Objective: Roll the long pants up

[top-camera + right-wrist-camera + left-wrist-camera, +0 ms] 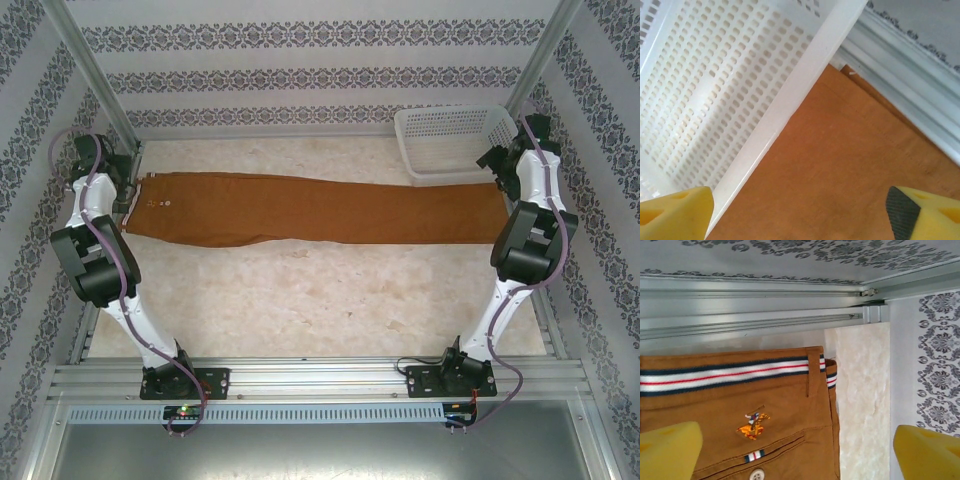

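Brown long pants (320, 208), beneath left end effector (797, 450)

Wide-spread right gripper (797, 215) over long pants (850, 165), beside white basket (787, 105)

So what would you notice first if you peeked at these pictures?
The long pants, rust-brown, lie flat and stretched across the far side of the table. A white basket sits in the far right corner, right by the leg end. Up close, the left claw hangs open over the waist, with its red, white and blue stripe and a small stitched badge.
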You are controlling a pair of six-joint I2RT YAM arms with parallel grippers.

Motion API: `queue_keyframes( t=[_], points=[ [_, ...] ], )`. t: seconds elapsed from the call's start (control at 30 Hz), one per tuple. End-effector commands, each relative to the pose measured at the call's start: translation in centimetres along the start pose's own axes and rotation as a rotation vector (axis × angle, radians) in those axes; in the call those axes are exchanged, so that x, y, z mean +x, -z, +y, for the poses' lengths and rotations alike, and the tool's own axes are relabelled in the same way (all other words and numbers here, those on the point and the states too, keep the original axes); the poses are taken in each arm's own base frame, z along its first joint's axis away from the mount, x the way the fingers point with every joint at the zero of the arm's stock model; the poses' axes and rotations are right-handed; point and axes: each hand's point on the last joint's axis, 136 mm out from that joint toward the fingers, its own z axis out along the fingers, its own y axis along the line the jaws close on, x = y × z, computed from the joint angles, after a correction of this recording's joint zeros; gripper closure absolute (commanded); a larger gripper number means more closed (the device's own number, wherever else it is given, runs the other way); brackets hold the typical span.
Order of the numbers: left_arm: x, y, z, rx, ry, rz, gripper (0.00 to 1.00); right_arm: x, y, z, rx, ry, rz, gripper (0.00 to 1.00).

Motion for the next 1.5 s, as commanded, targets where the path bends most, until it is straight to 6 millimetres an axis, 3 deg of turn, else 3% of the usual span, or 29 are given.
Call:
queue_keyframes(
  t=[0.0, 0.03, 0.07, 0.1, 0.13, 0.27, 0.37, 0.53, 0.7, 0.9, 1.03, 1.23, 1.47],
  points=[
    [-0.5, 1.1, -2.3, 0.082, -0.039, -0.019, 0.02, -1.0, 3.6, 1.7, -0.033, 0.087, -0.096, 0.21],
    [-0.2, 1.5, -2.6, 0.094, -0.051, -0.008, 0.22, -0.4, 4.4, 2.2, -0.062, 0.107, -0.091, 0.34],
    [0.1, 1.9, -2.6, 0.095, -0.058, -0.001, 0.49, 0.4, 4.9, 2.7, -0.089, 0.121, -0.080, 0.59],
    [0.8, 2.3, -2.6, 0.093, -0.077, 0.008, 0.79, 1.4, 5.3, 3.3, -0.121, 0.141, -0.071, 0.99],
    [1.8, 2.6, -2.6, 0.094, -0.103, 0.020, 0.99, 2.5, 5.5, 3.4, -0.127, 0.167, -0.062, 1.00],
    [6.7, 1.9, -1.4, 0.095, -0.177, 0.093, 1.00, 6.0, 4.1, 2.8, -0.093, 0.208, -0.004, 1.00],
    [9.9, 0.2, 1.1, 0.046, -0.170, 0.136, 1.00, 8.4, 1.5, 1.6, -0.075, 0.160, 0.073, 1.00],
    [12.8, -3.5, 4.9, -0.066, -0.178, 0.189, 1.00, 11.0, -2.5, -0.9, 0.031, 0.197, 0.201, 1.00],
    [12.6, -4.9, 8.6, -0.238, -0.222, 0.172, 1.00, 13.0, -4.3, -1.6, 0.049, 0.218, 0.283, 1.00],
    [10.6, -2.6, 11.7, -0.468, -0.296, 0.113, 1.00, 14.6, -4.7, -2.7, 0.109, 0.260, 0.336, 1.00],
    [9.8, -1.5, 12.2, -0.525, -0.344, 0.096, 1.00, 15.3, -4.5, -4.3, 0.215, 0.323, 0.372, 1.00],
    [10.1, -1.4, 12.7, -0.521, -0.346, 0.107, 1.00, 16.5, -4.8, -6.5, 0.338, 0.400, 0.428, 1.00],
    [10.0, -0.5, 15.4, -0.600, -0.359, 0.124, 1.00, 17.4, -4.0, -8.4, 0.413, 0.430, 0.457, 1.00]
  ],
)
